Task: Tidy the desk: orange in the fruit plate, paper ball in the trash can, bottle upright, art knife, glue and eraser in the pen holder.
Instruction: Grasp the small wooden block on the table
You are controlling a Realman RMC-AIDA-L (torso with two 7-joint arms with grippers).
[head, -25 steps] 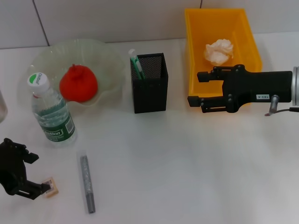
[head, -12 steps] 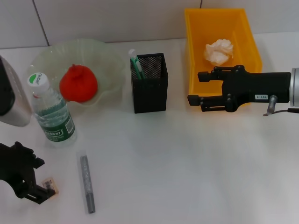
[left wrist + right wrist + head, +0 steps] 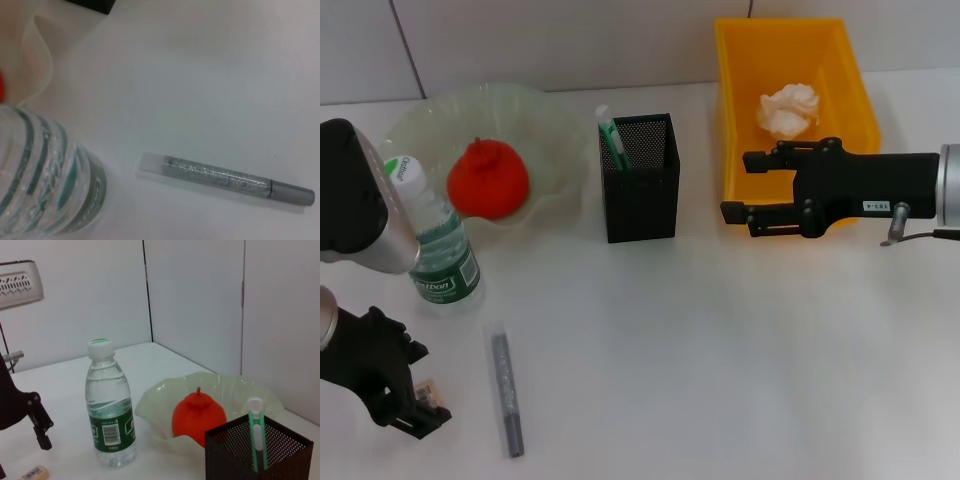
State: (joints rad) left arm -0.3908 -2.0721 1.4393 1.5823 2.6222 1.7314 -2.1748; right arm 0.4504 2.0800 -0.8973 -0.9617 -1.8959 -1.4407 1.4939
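**Left gripper straddling the eraser**

The left gripper point(image 3: 420, 408) is hovering with spread fingers around the eraser point(image 3: 426, 389), gripping nothing, beside the glue point(image 3: 506, 393). The right gripper point(image 3: 740, 190) is idling, unclenched, by the trash can point(image 3: 735, 90).

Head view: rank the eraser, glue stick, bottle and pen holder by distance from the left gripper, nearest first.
1. eraser, right at the left gripper
2. glue stick, lying just to its right
3. bottle, upright behind it
4. pen holder, mid-table, farthest
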